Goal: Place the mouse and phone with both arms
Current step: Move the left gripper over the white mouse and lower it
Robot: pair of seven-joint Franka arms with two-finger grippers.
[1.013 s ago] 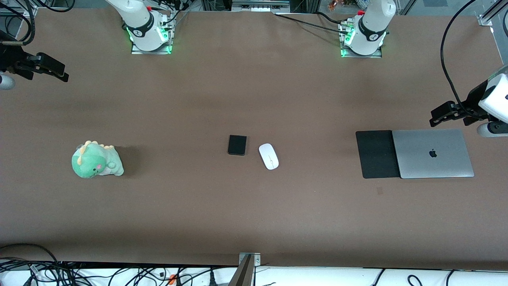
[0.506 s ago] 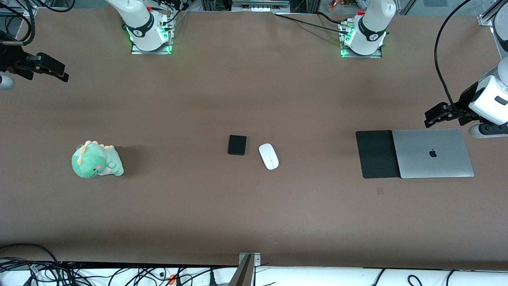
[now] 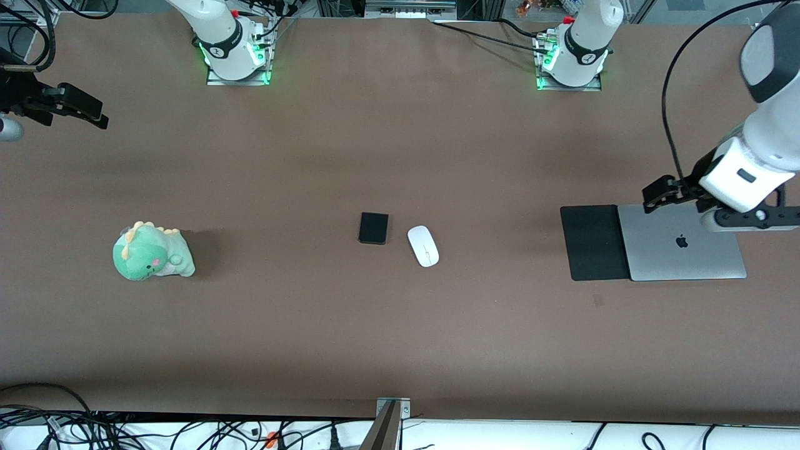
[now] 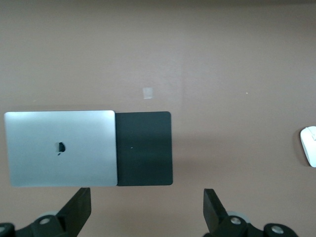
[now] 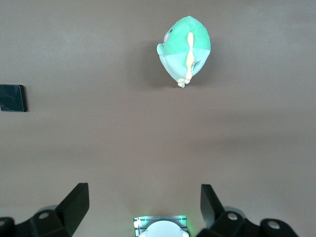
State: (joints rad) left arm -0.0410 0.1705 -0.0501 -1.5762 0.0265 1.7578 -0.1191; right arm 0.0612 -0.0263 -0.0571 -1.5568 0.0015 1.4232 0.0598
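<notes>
The white mouse [image 3: 423, 245] and the small black phone [image 3: 374, 228] lie side by side at the table's middle, the mouse toward the left arm's end. My left gripper [image 3: 653, 192] hangs open and empty over the laptop's edge. In the left wrist view the left gripper [image 4: 146, 212] has its fingers wide apart, and the mouse [image 4: 309, 145] shows at the frame's border. My right gripper [image 3: 100, 115] waits open at the right arm's end of the table. The right wrist view shows the right gripper [image 5: 143, 207] with nothing in it, and the phone [image 5: 12, 98].
A silver laptop [image 3: 681, 240] lies closed on a black mouse pad [image 3: 592, 242] at the left arm's end. A green dinosaur plush [image 3: 152, 251] sits toward the right arm's end. Cables run along the table's edge nearest the front camera.
The left arm has swung in from the table's end toward the middle, and its gripper now hangs over the laptop. The right arm, the mouse and the phone have not moved.
</notes>
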